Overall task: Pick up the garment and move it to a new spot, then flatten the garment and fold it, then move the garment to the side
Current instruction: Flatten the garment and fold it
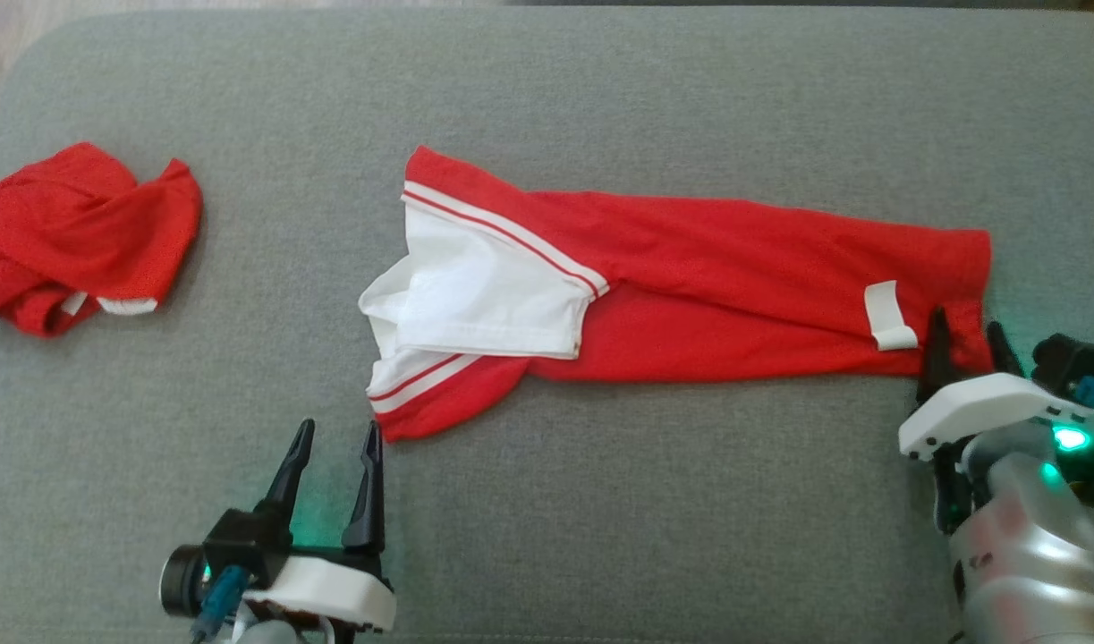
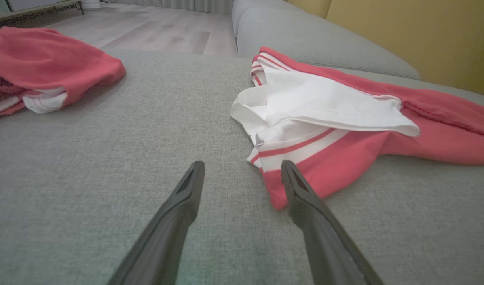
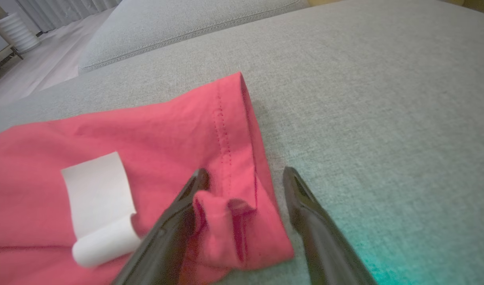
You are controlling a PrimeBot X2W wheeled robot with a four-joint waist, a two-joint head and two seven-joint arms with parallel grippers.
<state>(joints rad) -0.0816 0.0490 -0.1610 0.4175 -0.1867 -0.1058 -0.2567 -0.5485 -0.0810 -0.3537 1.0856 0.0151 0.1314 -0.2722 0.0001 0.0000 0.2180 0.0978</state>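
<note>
Both spread: L tool (image 1: 339, 426) nr striped hem (image 1: 417, 380), R tool (image 1: 965, 324) astride stitched corner (image 3: 234, 158) of garment (image 1: 734, 268), woven cushion (image 1: 600, 537).

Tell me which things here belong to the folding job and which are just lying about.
In the job: long red and white garment, laid out on the grey cushion; left gripper, fingers open by its sleeve end; right gripper, fingers open astride its hem corner.
Lying about: crumpled red garment at the left, apart from both grippers.
</note>
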